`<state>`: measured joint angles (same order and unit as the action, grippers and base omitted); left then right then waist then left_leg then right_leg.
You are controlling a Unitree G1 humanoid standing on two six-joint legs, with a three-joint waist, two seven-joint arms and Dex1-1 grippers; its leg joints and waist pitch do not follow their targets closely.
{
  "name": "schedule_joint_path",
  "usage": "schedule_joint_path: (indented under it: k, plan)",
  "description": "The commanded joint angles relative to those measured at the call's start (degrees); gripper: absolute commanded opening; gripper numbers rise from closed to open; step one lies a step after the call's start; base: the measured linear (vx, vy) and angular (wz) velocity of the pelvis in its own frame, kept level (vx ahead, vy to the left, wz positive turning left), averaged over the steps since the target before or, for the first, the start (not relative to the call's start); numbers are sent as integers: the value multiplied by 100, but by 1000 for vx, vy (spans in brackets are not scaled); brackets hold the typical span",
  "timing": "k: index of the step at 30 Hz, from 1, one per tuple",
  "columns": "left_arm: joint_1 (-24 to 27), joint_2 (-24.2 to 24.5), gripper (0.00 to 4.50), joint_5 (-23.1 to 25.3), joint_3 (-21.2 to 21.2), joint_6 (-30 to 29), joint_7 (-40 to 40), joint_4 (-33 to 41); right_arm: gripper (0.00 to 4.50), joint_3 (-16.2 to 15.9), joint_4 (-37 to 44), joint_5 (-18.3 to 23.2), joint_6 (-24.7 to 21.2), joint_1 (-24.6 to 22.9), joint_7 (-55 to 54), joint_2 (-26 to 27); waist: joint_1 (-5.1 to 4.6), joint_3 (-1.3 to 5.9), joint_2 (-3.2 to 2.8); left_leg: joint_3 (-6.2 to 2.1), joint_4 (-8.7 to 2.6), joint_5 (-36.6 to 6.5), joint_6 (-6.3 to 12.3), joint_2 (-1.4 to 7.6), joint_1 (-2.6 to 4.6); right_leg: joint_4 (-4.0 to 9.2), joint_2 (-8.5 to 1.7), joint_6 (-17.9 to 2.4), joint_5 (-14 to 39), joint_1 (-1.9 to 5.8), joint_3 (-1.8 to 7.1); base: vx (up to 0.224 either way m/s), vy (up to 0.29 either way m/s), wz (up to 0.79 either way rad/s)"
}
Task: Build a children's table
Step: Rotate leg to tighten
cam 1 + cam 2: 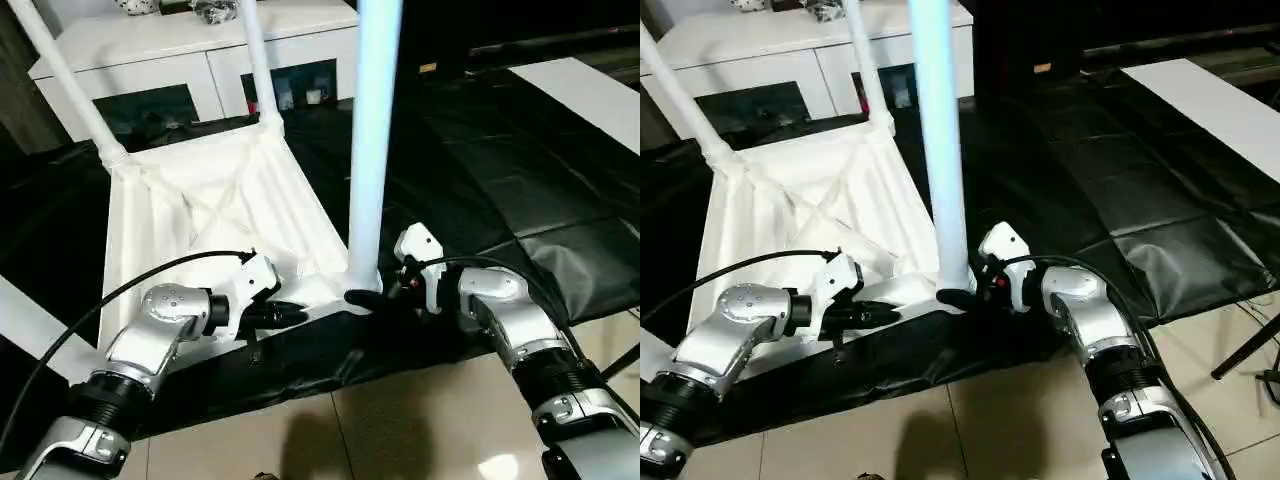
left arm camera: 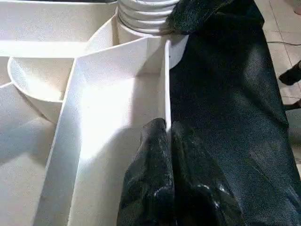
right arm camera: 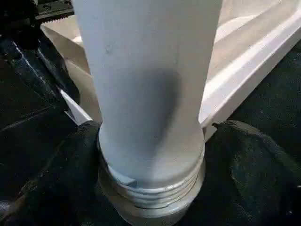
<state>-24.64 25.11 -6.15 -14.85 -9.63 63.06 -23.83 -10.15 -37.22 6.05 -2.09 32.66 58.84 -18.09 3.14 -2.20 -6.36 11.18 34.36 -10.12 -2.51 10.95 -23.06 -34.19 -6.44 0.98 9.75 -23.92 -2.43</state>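
Tabletop (image 1: 215, 215) upside down near the black table's (image 1: 520, 190) front edge; my left gripper (image 2: 168, 141) pinches its rim, right gripper (image 1: 372, 297) clamps the near-corner leg's (image 1: 372, 140) base.

The scene is brightly but unevenly lit from above. The nearest leg (image 1: 372, 130) is washed out to a pale blue-white, its upper part nearly featureless, and the tabletop (image 1: 215, 215) is close to overexposed, with soft grey shading only in its ribs. The black cover on the counter (image 1: 500, 170) carries broad sheen along its creases at the right. The tiled floor (image 1: 420, 430) shows a small bright reflection and a dim, soft-edged shadow near the middle. In the right wrist view the leg bears a blurred dark shadow, and the left hand (image 2: 171, 141) has small glints on its black fingers.
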Motion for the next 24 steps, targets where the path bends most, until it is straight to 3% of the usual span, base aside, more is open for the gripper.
schedule_joint_path:
  k: [1,10,16,18,20,22,24]
  plan:
    - [-33,91,0,-28,-25,106,223,2,382,-28,147,72,-107,56,177,-70,17,420,117,-40,-370,-1010,568,149,146,262,-113,-1605,491,284,66,0,0,0]
    - [-68,109,0,-33,12,51,257,-33,302,22,50,147,-246,80,377,-42,42,411,124,-43,-368,-1021,570,158,147,264,-117,-1593,673,277,67,0,0,0]
    - [-13,108,0,-42,15,48,281,-28,274,56,40,199,-300,55,394,6,45,416,135,-45,-360,-985,553,155,147,252,-112,-1591,648,275,68,0,0,0]
    - [1,40,0,-91,54,-19,218,-40,272,227,-119,225,-304,83,-37,178,41,421,131,-42,-354,-946,555,150,147,248,-114,-1600,620,273,69,0,0,0]
    - [-2,-9,0,-95,74,-48,138,-55,272,279,-203,203,-282,112,-255,242,17,400,136,-42,-373,-1029,504,145,132,262,-116,-1590,730,271,69,0,0,0]
    - [-113,-284,0,23,87,-216,-345,-248,272,579,-655,174,-281,283,-1363,601,-30,386,125,-44,-393,-1241,413,145,136,279,-123,-1558,938,256,77,0,0,0]
    - [-224,-507,0,72,116,-354,-683,-400,272,740,-853,206,-360,356,-1935,819,-92,355,128,-72,-434,-1632,153,133,165,339,-131,-1451,1465,247,81,0,0,0]
